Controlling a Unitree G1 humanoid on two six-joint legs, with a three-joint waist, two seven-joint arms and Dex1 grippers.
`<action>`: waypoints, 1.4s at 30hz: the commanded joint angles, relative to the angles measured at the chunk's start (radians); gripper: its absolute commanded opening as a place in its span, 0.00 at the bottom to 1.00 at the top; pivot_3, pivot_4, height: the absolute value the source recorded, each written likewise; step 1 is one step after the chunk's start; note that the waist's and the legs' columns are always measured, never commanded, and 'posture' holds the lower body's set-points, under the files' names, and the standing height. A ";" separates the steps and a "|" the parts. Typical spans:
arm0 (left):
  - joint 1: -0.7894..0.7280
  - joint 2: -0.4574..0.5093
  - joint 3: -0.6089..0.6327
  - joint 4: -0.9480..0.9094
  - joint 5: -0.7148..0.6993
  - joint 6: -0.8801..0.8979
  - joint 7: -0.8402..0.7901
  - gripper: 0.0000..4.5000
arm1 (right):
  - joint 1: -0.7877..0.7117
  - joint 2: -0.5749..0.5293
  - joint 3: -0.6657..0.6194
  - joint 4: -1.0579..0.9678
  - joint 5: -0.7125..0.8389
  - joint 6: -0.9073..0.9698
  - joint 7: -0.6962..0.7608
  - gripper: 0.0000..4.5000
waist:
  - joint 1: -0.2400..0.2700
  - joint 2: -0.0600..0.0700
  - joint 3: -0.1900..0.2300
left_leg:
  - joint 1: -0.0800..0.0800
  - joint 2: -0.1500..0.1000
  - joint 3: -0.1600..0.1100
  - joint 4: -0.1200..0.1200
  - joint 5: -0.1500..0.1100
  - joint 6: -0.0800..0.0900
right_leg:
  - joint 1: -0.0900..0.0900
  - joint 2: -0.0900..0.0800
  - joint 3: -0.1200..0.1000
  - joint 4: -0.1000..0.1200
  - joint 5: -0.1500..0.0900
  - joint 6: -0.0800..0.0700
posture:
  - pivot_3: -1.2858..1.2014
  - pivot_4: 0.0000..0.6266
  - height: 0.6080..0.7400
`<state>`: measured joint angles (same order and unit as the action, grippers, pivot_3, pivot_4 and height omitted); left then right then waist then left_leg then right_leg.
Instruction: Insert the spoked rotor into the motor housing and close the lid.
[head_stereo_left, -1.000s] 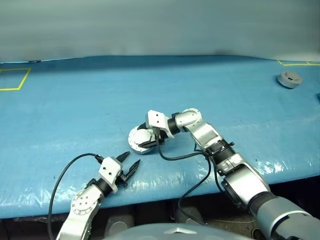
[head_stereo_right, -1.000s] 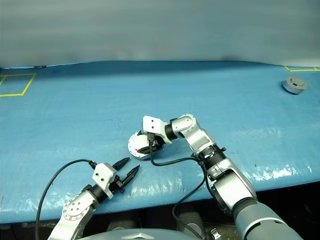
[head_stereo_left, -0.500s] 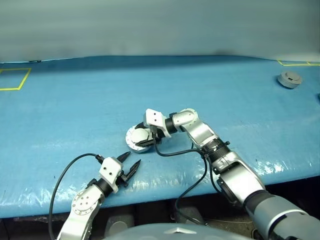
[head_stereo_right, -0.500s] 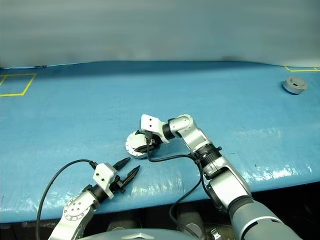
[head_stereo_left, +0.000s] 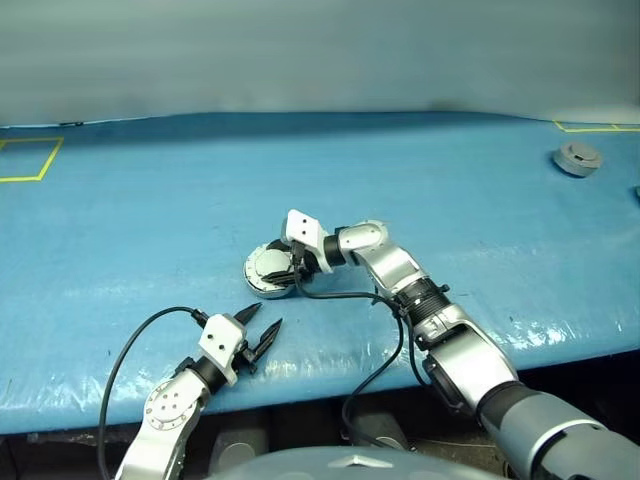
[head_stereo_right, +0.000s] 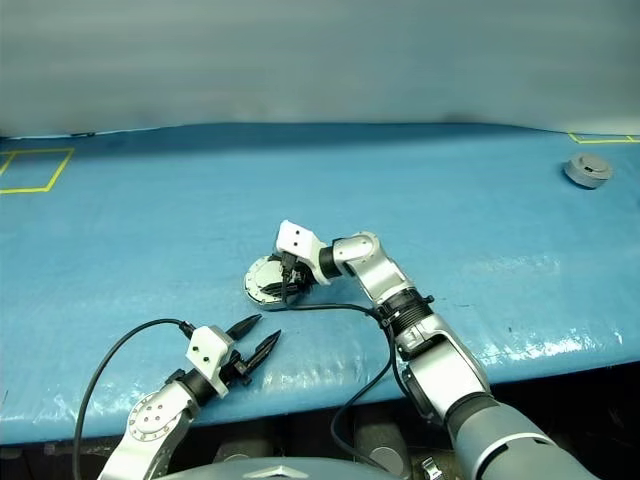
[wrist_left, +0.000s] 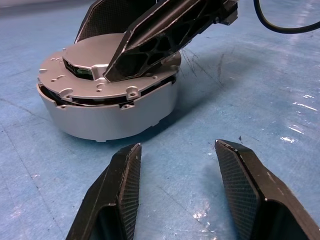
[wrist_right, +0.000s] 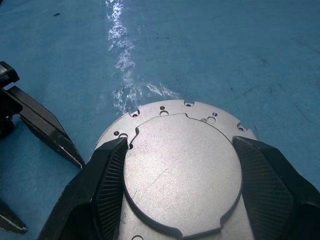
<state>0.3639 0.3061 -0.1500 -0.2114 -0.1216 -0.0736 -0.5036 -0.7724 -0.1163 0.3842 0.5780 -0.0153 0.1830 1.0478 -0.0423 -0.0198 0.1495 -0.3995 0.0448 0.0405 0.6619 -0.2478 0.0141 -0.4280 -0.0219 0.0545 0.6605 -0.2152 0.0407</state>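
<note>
The motor housing, a round silver-grey cup, stands on the blue table near the middle front. The lid lies on top of it, plain face up and slightly tilted, with a dark gap under its rim. My right gripper reaches in from the right, and its fingers clasp the lid's raised middle on both sides. My left gripper hovers open just in front of the housing, near the table's front edge, with nothing between its fingers. The spoked rotor is hidden.
A small grey round part sits at the far right back of the table. Yellow tape marks a square at the far left and a corner at the far right. Black cables trail from both wrists.
My right gripper has slid to the left and slightly farther back, and the housing with its lid has moved along with it. The left arm has kept still.
</note>
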 joint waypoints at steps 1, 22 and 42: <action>0.001 -0.005 -0.005 -0.025 -0.011 -0.006 -0.003 0.56 | -0.016 -0.002 -0.010 -0.011 -0.012 0.008 -0.031 0.67 | 0.000 0.000 0.000 | 0.000 0.000 0.000 0.000 0.000 0.000 | 0.000 0.000 0.000 0.000 0.000 0.000 | 0.52 0.24 1.00; -0.004 -0.001 -0.008 -0.018 -0.015 0.001 -0.012 0.56 | 0.097 0.019 0.046 -0.290 -0.025 0.267 -0.128 0.67 | 0.001 0.000 0.000 | -0.001 0.000 0.000 -0.001 0.000 0.000 | -0.001 0.000 0.000 -0.001 0.000 0.000 | 0.52 0.24 1.00; -0.020 -0.002 -0.022 -0.008 -0.015 0.011 -0.026 0.56 | 0.144 -0.013 0.074 -0.346 0.010 0.239 -0.112 0.67 | 0.000 0.000 0.000 | -0.001 0.000 0.000 -0.002 0.000 0.000 | -0.001 0.000 0.000 -0.001 -0.003 0.003 | 0.52 0.24 1.00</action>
<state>0.3466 0.3072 -0.1675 -0.2102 -0.1292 -0.0546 -0.5255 -0.6213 -0.1258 0.4501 0.2265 -0.0138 0.4356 0.9164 -0.0419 -0.0200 0.1495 -0.4004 0.0446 0.0404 0.6599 -0.2478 0.0138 -0.4291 -0.0222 0.0547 0.6594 -0.2186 0.0434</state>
